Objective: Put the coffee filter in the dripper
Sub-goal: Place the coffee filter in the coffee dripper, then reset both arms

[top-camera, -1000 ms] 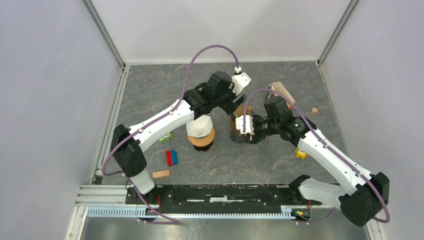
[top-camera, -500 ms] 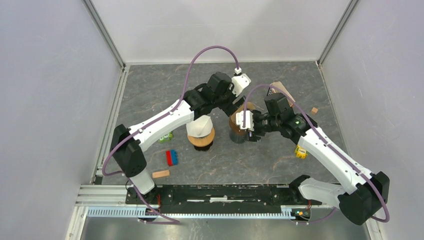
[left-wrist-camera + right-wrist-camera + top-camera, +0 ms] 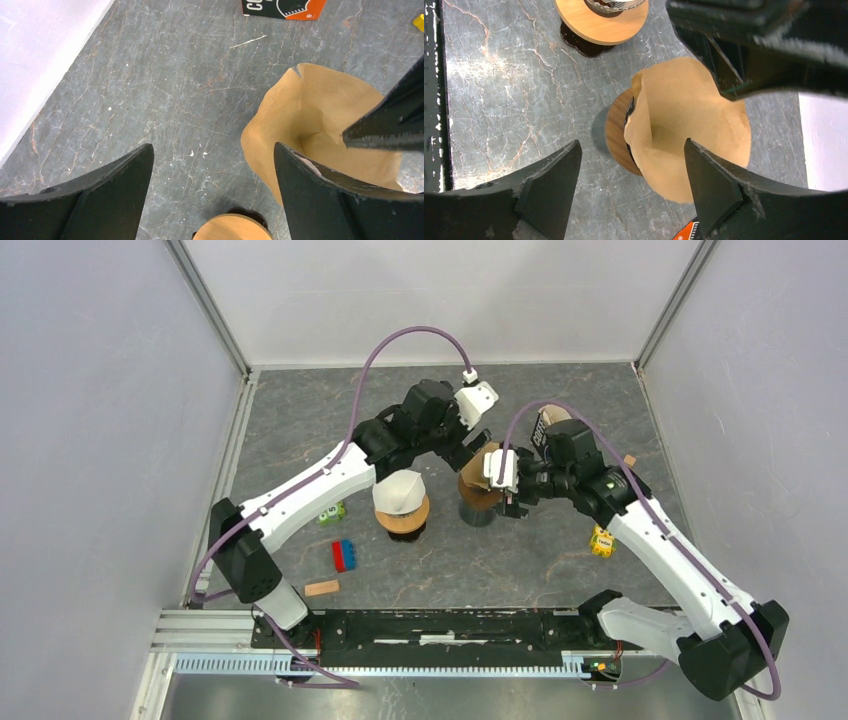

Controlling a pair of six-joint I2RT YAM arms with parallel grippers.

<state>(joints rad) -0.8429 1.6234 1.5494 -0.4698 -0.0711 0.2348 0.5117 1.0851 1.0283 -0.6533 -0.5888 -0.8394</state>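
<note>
A brown paper coffee filter stands open as a cone in a dark dripper with a wooden collar at mid table. The right wrist view shows the filter seated in the collar, leaning toward its far side. My left gripper is open just behind the filter; in its wrist view the right finger overlaps the filter's rim. My right gripper is open beside the filter on the right and holds nothing.
A second dripper with a white filter stands on a wooden base to the left. A filter package, a yellow block, a small wooden cube, a green block, a blue-red brick and a wooden block lie around.
My right gripper has risen and shifted slightly away from the table's near edge, off the filter. My left arm shifted slightly left and back. The filter stays in the dripper.
</note>
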